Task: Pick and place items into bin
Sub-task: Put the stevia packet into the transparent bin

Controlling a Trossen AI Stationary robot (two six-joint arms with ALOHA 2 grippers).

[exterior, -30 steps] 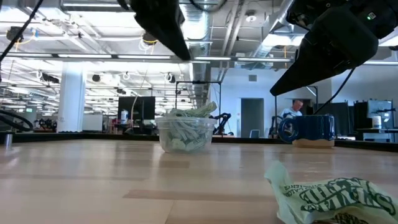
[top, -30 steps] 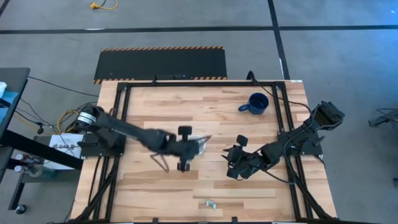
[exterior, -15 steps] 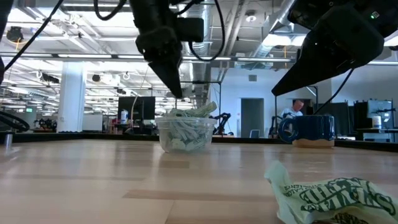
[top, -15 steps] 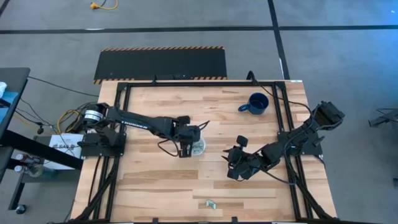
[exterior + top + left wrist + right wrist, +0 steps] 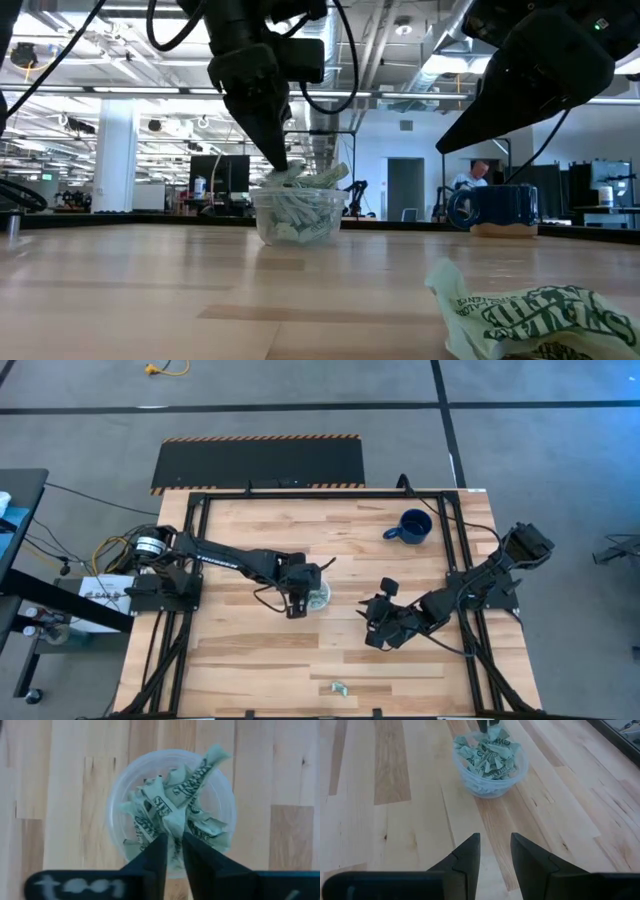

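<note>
The bin, a small clear plastic cup [image 5: 170,810], stands mid-table [image 5: 318,596] heaped with crinkled green-and-white items [image 5: 487,752]. My left gripper [image 5: 173,842] hangs just over the heap, pointing steeply down, its fingers a narrow gap apart; in the low view its tips [image 5: 280,168] reach the top of the pile. One more item [image 5: 339,687] lies flat on the wood near the front edge, large in the low view [image 5: 530,315]. My right gripper [image 5: 495,850] waits open and empty to the right of the cup [image 5: 375,630]. My left gripper comes from above at the top piece of the heap [image 5: 175,826], which sits right at its fingertips. Whether the fingers still touch that piece I cannot tell; it rests on the other pieces in the cup.
A dark blue mug [image 5: 412,526] stands at the far right of the table. A black metal frame [image 5: 300,495] runs along the table's edges. Bare wood lies between the cup and the loose item at the front.
My left gripper has swung a little toward the far edge and come down, from high above the table to the top of the heap in the cup. The cup and its pieces have stayed in place.
</note>
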